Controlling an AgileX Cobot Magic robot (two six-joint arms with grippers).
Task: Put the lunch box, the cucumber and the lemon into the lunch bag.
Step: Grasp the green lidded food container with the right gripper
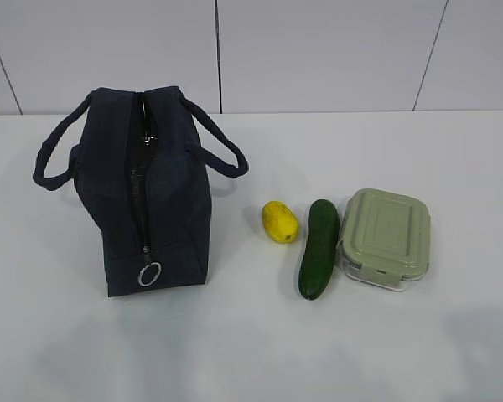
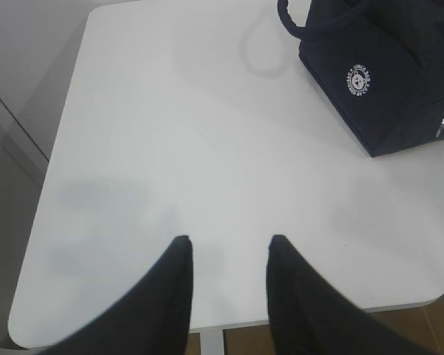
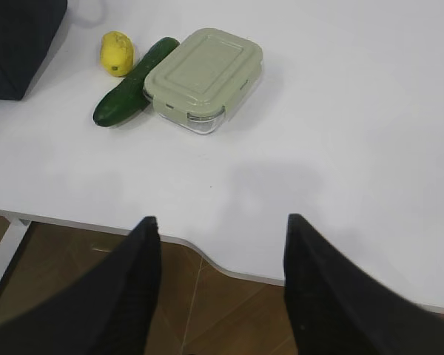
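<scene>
The dark navy lunch bag (image 1: 147,188) stands left of centre on the white table, its top zipper running toward me with a metal ring pull (image 1: 150,274). To its right lie the yellow lemon (image 1: 280,222), the dark green cucumber (image 1: 319,247) and the lunch box (image 1: 386,237) with its sage-green lid, side by side. Neither arm shows in the exterior view. My left gripper (image 2: 229,240) hangs open over bare table near the front left corner, the lunch bag (image 2: 385,74) far to its upper right. My right gripper (image 3: 220,220) is open above the table's front edge, well short of the lunch box (image 3: 205,78), cucumber (image 3: 129,85) and lemon (image 3: 116,53).
The white table (image 1: 251,352) has bare surface in front of and behind the objects. Its front edge and rounded corner (image 2: 22,325) show in the left wrist view, with brown floor (image 3: 207,310) below. A white panelled wall (image 1: 318,50) stands behind.
</scene>
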